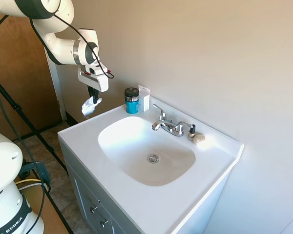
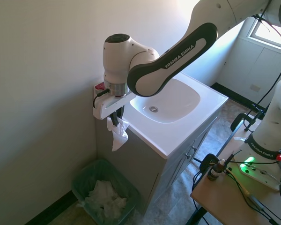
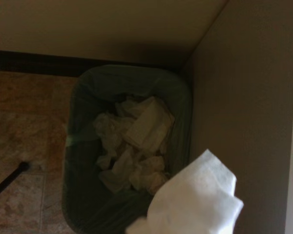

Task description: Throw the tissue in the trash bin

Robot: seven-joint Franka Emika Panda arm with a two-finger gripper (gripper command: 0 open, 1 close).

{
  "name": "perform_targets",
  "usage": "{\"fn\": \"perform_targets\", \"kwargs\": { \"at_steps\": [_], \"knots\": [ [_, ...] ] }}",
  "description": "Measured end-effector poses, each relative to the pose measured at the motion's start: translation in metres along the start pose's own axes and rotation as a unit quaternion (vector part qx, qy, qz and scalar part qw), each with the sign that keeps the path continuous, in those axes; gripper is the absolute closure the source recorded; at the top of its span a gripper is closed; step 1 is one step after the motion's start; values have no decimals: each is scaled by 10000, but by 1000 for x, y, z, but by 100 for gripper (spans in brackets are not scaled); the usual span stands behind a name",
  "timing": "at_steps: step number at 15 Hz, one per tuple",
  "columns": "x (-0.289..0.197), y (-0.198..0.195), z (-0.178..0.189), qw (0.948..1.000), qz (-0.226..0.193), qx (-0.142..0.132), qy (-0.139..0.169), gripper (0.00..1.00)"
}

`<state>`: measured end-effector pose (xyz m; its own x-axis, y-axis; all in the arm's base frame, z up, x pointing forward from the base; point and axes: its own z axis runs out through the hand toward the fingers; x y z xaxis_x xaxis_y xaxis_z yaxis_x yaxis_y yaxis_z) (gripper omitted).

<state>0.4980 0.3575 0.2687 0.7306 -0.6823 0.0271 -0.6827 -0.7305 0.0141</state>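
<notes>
With its fingers pinched on the tissue (image 2: 117,136), your gripper (image 2: 114,114) hangs at left centre of the second exterior frame, off the vanity's (image 2: 178,136) edge, the tissue dangling below it. Directly beneath, at lower left, you see the green-lined trash bin (image 2: 82,180) holding crumpled white paper (image 2: 104,199); your wrist view shows the tissue at lower right over the bin's mouth.

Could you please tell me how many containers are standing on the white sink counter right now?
1: a small blue jar with a black lid stands at the back corner of the white vanity counter, beside a flat white upright rectangle. The arm blocks that corner in the second exterior view.
</notes>
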Motion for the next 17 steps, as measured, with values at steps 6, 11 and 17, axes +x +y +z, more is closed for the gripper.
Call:
{"fn": "perform_targets", "kwargs": {
  "at_steps": [6,11,17],
  "knots": [
    [-7,-2,5,10000,53,-35,14,0],
    [-7,-4,-12,9998,102,112,87,0],
    [1,35,-76,9980,418,311,355,0]
  ]
}}
